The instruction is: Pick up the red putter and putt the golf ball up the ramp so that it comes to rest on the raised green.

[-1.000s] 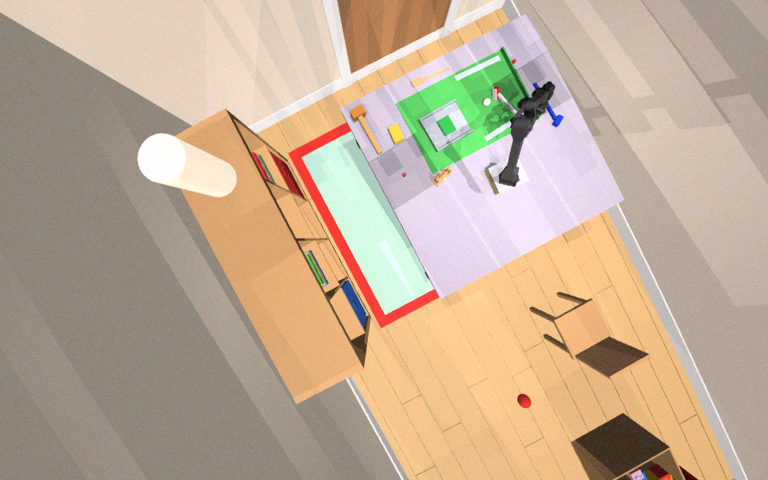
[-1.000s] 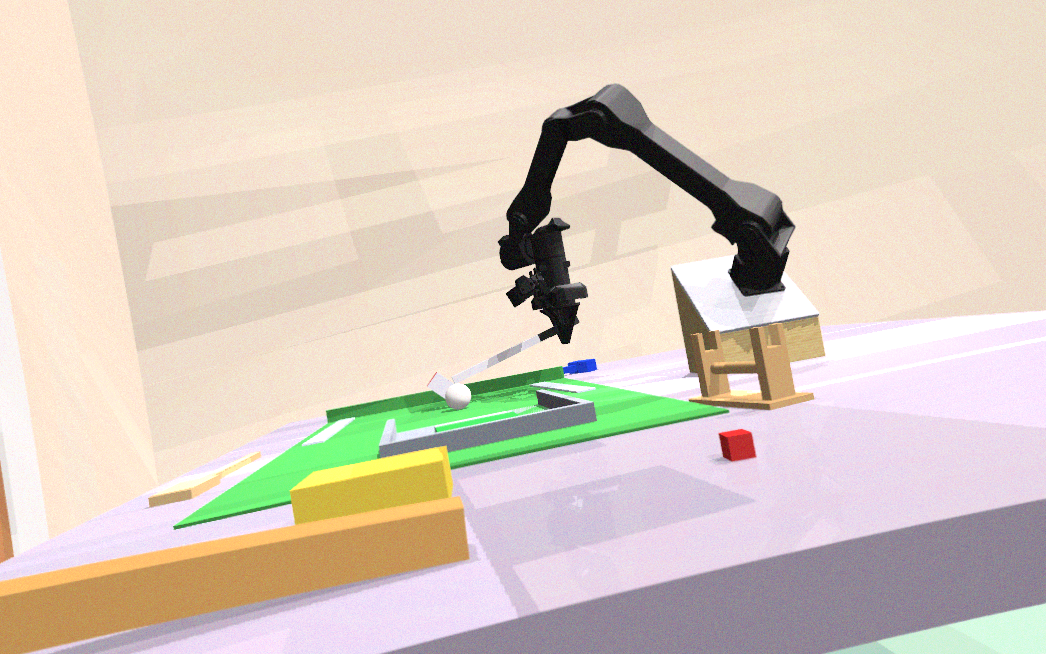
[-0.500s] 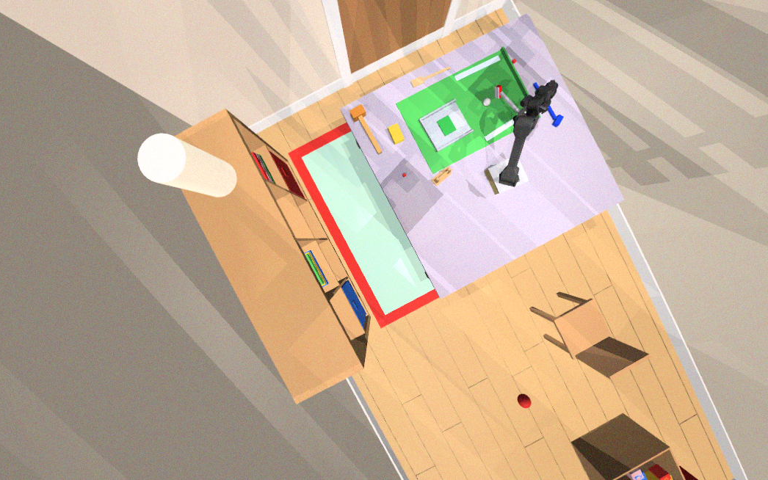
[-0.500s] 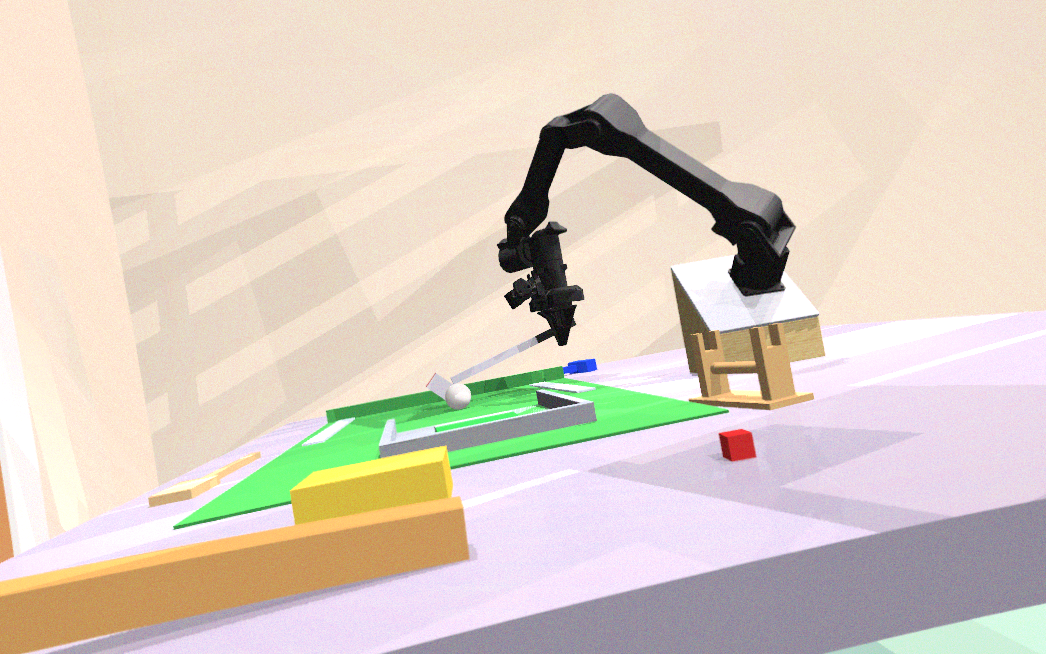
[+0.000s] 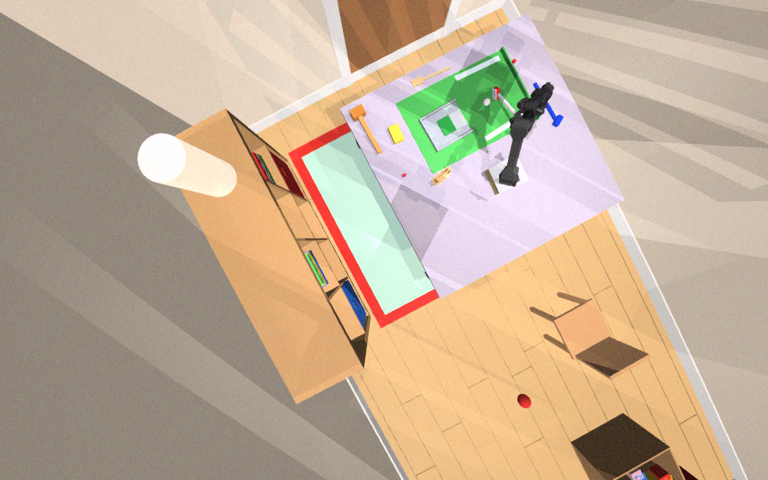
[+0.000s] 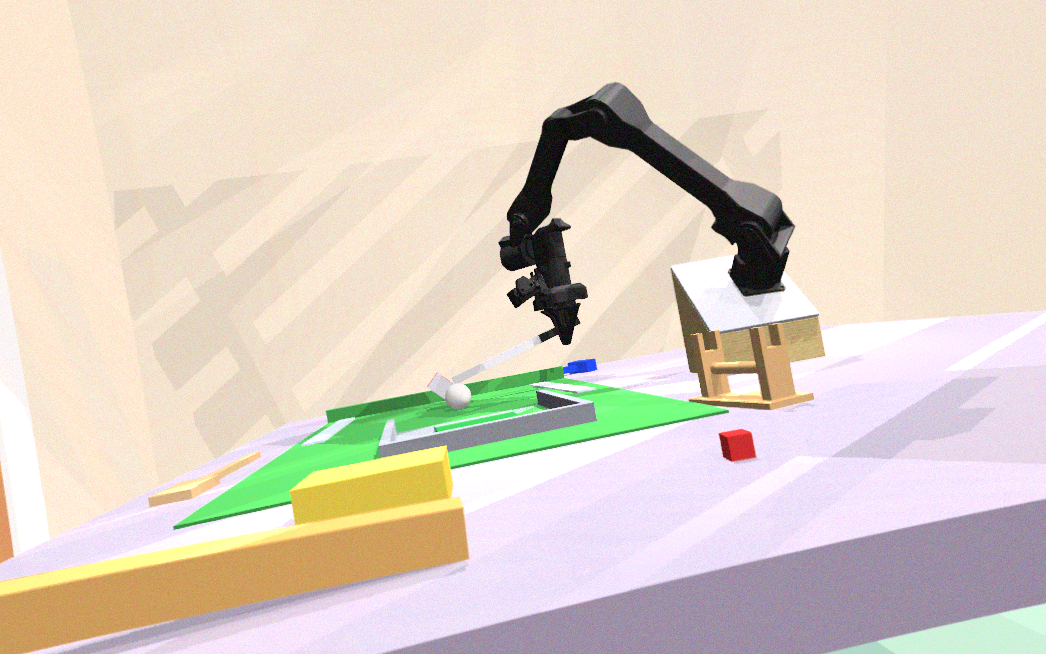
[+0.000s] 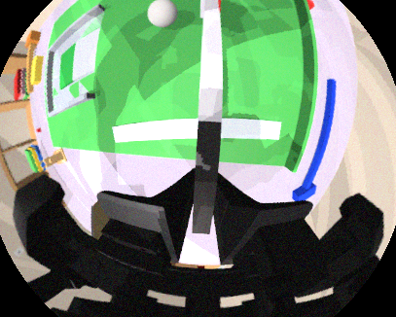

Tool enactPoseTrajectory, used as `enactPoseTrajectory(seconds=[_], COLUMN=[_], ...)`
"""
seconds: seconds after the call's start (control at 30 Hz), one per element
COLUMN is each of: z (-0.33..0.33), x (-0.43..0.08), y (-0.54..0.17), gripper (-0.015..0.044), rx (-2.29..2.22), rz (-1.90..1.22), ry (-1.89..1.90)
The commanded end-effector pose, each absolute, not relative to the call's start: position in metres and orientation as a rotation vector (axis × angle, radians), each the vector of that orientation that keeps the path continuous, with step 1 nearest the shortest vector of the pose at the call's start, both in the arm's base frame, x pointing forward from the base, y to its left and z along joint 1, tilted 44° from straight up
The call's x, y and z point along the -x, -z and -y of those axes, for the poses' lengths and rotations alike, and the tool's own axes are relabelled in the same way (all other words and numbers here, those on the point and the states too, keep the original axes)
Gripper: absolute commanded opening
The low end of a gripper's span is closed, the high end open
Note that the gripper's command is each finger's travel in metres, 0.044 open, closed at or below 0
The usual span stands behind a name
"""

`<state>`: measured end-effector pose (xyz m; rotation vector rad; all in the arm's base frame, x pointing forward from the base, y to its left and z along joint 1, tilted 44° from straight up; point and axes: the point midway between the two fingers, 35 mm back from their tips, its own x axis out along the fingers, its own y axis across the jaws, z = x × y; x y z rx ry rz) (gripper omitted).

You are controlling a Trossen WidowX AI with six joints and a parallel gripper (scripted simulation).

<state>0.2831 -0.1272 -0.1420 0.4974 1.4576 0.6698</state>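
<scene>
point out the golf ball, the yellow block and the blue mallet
golf ball [image 5: 486, 101] [image 6: 457, 396] [image 7: 162, 13]: all views, its middle
yellow block [image 5: 396, 133] [image 6: 372, 485] [image 7: 36, 70]: all views, its body
blue mallet [image 5: 557, 120] [image 6: 581, 366] [image 7: 305, 192]: all views, its head

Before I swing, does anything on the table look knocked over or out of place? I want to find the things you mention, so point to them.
Nothing stands out. The golf ball [image 5: 486, 101] [image 6: 457, 396] [image 7: 162, 13] sits on the green mat [image 5: 417, 113] [image 6: 250, 487] [image 7: 157, 104], and the hand [image 5: 545, 95] [image 6: 565, 339] [image 7: 202, 171] grips the putter [image 5: 506, 104] [image 6: 503, 357] [image 7: 211, 63] by its dark handle. I see no spill or breakage.
</scene>
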Motion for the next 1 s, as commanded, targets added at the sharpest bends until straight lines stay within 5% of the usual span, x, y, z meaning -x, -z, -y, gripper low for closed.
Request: enactPoseTrajectory(seconds=[0.0,0.2,0.97], z=[0.093,0.051,0.089], x=[-0.284,-0.269,-0.270], y=[0.108,0.074,0.036], gripper=[0.0000,0.0000,0.0000], rx=[-0.487,-0.492,-0.495], rz=[-1.446,-1.445,-1.449], ry=[-0.679,-0.684,-0.678])
